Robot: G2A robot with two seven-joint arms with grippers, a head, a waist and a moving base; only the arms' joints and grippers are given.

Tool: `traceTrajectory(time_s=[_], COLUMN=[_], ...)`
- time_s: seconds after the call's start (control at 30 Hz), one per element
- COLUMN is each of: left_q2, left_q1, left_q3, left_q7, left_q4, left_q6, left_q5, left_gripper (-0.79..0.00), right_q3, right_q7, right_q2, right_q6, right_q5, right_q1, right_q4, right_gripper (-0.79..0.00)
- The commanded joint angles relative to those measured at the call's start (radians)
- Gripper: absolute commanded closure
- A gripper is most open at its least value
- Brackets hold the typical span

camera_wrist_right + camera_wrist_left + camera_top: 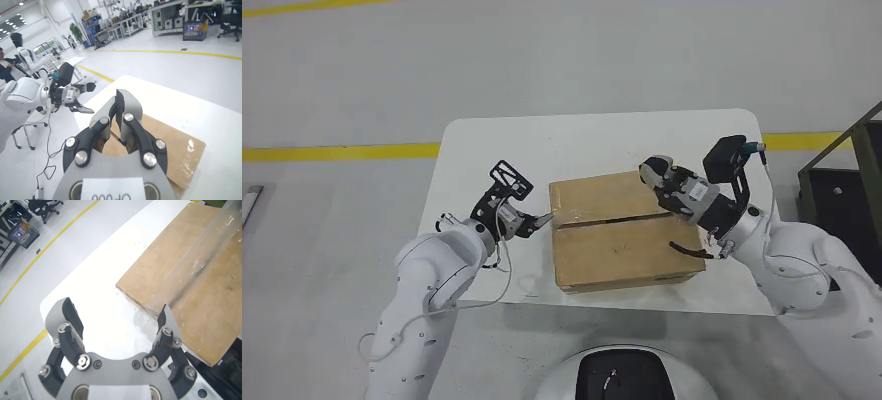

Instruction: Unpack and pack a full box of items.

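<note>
While clear tape (198, 262) is being peeled off its top seam, the brown cardboard box (617, 230) on the white table (492, 140) bears handwritten black marks (230, 282). The left gripper (525, 198), jaws apart, is beside its left end; the right gripper (118, 100), jaws together, is over its far right corner.

- A white table with rounded corners (492, 140) stands on a pale grey glossy floor (542, 50).
- A yellow painted floor line (342, 152) shows on both sides of the table.
- Just beside the table stands a dark green metal rack (842, 190).
- Well beyond the table are grey metal workbenches (166, 20), a glass-sided computer case with glowing lights (194, 30) and a black wheeled office chair (229, 28).
- Farther from the table still, a green leafy potted plant (75, 33) stands.
- Rows of bright ceiling lights (11, 23) shine high above the table.
</note>
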Motion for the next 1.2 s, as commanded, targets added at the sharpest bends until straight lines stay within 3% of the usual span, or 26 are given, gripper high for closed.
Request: traceTrajectory(time_s=[0.0, 0.37, 0.6, 0.83, 1.17], left_q2=[0.001, 0.011, 0.021, 0.023, 0.022], left_q1=[0.005, 0.039, 0.103, 0.122, 0.092], left_q3=[-0.011, -0.068, -0.125, -0.085, -0.009], left_q7=[-0.005, -0.031, -0.094, -0.136, -0.161], left_q4=[0.001, -0.026, -0.08, -0.072, -0.019], left_q6=[0.01, 0.026, -0.005, -0.005, 0.01], left_q5=[-0.007, -0.058, -0.203, -0.296, -0.253], left_gripper=[-0.785, -0.785, -0.785, -0.785, -0.785], right_q3=[-0.017, -0.108, -0.17, -0.194, -0.176], right_q7=[-0.027, -0.049, -0.045, -0.063, -0.061], right_q2=[-0.003, -0.022, -0.035, -0.047, -0.051], right_q6=[-0.038, -0.078, -0.082, -0.073, -0.084], right_q5=[-0.004, -0.03, -0.081, -0.069, -0.057], right_q1=[0.015, 0.126, 0.198, 0.229, 0.237], right_q4=[0.012, 0.073, 0.117, 0.139, 0.117], right_gripper=[0.0, 0.0, 0.0, 0.0, 0.0])
